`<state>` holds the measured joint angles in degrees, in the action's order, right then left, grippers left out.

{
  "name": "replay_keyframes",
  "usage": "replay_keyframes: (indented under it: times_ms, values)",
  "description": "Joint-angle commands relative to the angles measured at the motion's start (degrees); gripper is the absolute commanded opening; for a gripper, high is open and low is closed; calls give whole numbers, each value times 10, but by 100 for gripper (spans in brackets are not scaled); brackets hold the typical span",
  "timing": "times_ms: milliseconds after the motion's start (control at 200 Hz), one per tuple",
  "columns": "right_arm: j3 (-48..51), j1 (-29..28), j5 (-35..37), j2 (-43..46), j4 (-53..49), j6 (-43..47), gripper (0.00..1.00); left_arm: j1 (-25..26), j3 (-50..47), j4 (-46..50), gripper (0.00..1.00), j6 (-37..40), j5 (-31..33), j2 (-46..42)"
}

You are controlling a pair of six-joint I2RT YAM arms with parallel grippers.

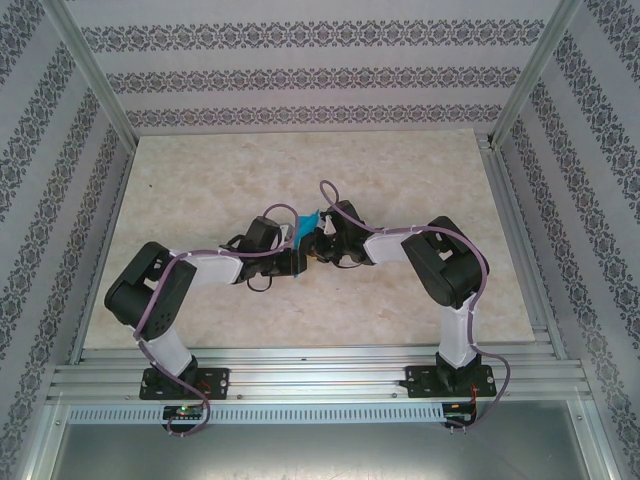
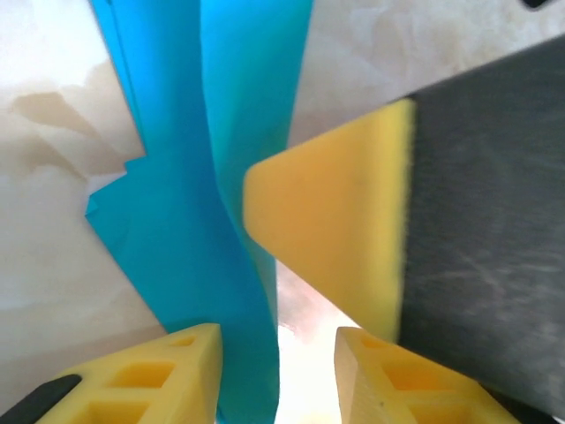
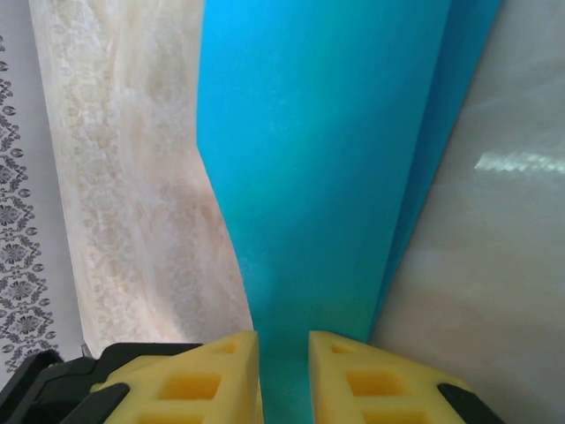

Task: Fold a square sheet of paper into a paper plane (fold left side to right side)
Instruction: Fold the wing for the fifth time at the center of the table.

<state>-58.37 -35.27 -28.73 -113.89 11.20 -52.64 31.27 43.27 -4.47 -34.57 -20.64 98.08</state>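
The cyan-blue sheet of paper (image 1: 305, 228) is folded into long narrow layers and lies on the table mid-workspace, where both grippers meet. My right gripper (image 3: 282, 340) is part open over one end of it, and the paper (image 3: 327, 159) runs straight from between its yellow fingers. In the left wrist view the paper (image 2: 177, 230) runs down between the jaws of my left gripper (image 2: 275, 340). It lies against the left finger, with a bright gap to the right one, so this gripper is open. The right gripper's yellow finger (image 2: 327, 230) presses in from the right.
The beige marble tabletop (image 1: 200, 180) is boxed in by patterned walls and aluminium posts (image 1: 90, 80). A metal rail (image 1: 320, 375) carries both arm bases along the near edge. The left gripper (image 1: 293, 252) and right gripper (image 1: 322, 245) are almost touching.
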Motion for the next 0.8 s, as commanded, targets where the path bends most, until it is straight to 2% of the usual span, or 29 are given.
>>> replay_keyframes:
  times_ms: [0, 535, 794]
  values:
    - [0, -5, 0, 6, 17, -5, 22, 6, 16, -13, 36, 14, 17, 12]
    - [4, 3, 0, 31, 2, 4, 24, 7, 18, -23, 7, 19, -1, 11]
    - [38, 31, 13, 85, -24, 25, 31, 8, 15, -33, 2, 15, -12, 11]
